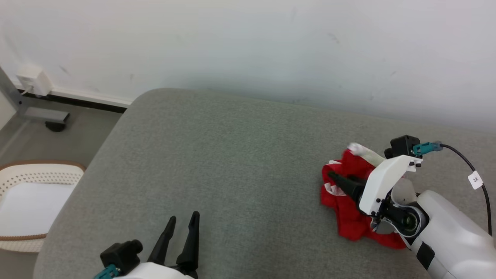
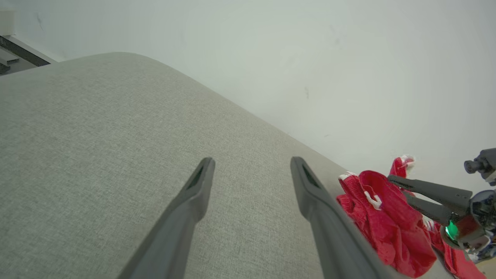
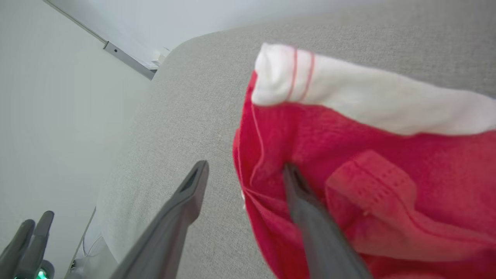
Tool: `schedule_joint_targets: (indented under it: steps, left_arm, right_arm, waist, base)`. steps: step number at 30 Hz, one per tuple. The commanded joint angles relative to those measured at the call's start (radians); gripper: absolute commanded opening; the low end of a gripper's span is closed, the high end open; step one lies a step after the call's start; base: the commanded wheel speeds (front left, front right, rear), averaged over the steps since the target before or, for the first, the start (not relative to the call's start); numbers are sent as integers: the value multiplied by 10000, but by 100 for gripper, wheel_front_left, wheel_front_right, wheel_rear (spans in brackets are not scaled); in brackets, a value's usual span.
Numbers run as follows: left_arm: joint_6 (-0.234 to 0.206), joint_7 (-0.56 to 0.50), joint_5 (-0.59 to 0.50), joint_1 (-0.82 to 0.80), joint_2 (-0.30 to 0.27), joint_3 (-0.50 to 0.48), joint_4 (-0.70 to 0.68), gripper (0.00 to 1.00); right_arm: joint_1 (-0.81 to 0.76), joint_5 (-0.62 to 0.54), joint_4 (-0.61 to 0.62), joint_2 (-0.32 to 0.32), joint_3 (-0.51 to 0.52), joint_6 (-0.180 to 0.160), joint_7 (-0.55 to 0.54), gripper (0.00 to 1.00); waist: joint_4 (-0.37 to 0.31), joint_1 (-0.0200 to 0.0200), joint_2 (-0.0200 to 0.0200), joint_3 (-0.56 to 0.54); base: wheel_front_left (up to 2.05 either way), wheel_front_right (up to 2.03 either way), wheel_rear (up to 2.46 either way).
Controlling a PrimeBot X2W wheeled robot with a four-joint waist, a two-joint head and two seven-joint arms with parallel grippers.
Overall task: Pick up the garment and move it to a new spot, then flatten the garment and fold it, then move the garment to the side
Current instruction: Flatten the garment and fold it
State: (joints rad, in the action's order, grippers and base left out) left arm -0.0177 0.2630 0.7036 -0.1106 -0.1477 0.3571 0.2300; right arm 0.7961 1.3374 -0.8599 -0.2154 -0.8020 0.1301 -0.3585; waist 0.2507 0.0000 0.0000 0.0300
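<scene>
We saw the red garment (image 1: 347,211) lying crumpled on the right side of the grey cushion (image 1: 217,155), near the wall (image 1: 248,46). Our right fingers (image 3: 310,224) stood spread, one against the cloth, gripping nothing. Our left fingers (image 1: 192,232) stood spread over bare cushion, well apart from it.

glossy white right forearm (image 1: 449,224), black cable (image 1: 488,211) with teal plug (image 1: 424,148) and white tag (image 1: 475,179); left gripper (image 1: 184,216) has 2 dark tapered fingers.

One garment (image 1: 348,217) — one basket (image 1: 38,170) — left claw (image 1: 184,216), right claw (image 3: 245,166): two.
</scene>
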Motion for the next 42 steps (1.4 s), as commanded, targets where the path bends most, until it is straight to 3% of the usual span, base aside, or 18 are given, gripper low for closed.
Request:
schedule_joint_targets:
  steps: [1,7,14,20,29,30,31,32,33,37,42]
  left_arm:
    - [56,12,-79,-30,-36,-60,33,100]
    - [18,12,-183,125,-74,-233,-39,100]
    - [-39,11,-243,317,-68,-443,-223,100]
    - [61,12,-335,299,19,-397,-225,100]
    - [138,-3,-366,129,28,-352,-128,100]
    - [125,-3,-353,111,20,-374,-132,100]
    - [125,-3,-351,85,15,-388,-144,100]
    - [154,-4,-360,37,25,-363,-145,100]
    - [187,-10,-384,-39,47,-314,-149,100]
    - [256,-15,-385,-291,115,-267,-61,100]
    - [332,-4,-391,-498,203,-287,96,100]
  right_arm:
    - [-189,-106,322,-145,0,5,221,100]
    - [-679,125,1949,-745,179,5,1035,100]
    - [-1357,-101,3532,-1993,765,3,2508,100]
    - [-1791,-518,3215,-2466,1294,5,3745,100]
    - [-1551,-365,1549,-2000,2154,5,4326,100]
    - [-1413,-314,1351,-1903,2153,5,4137,97]
    - [-1216,-187,1125,-1775,2210,5,3937,75]
    - [-982,-106,839,-1706,2272,5,3714,42]
    - [-708,-73,455,-1669,2295,3,3476,2]
    - [284,112,-1018,-1284,2210,5,2021,0]
    - [1161,310,-2364,-1278,2023,5,-129,0]
  waist:
    - [-173,0,0,-84]
    - [-700,0,0,-340]
    - [-1315,0,0,-489]
    - [-1437,0,0,-453]
    - [-1121,0,0,-217]
    - [-1093,0,0,-145]
    - [-1067,0,0,-49]
    - [-1019,0,0,53]
    - [-946,0,0,164]
    - [-561,0,0,521]
    - [-111,0,0,840]
  base:
    - [0,0,0]
    - [0,0,0]
    - [0,0,0]
    - [0,0,0]
    - [0,0,0]
    - [0,0,0]
    - [0,0,0]
    - [0,0,0]
    - [0,0,0]
    - [0,0,0]
    - [0,0,0]
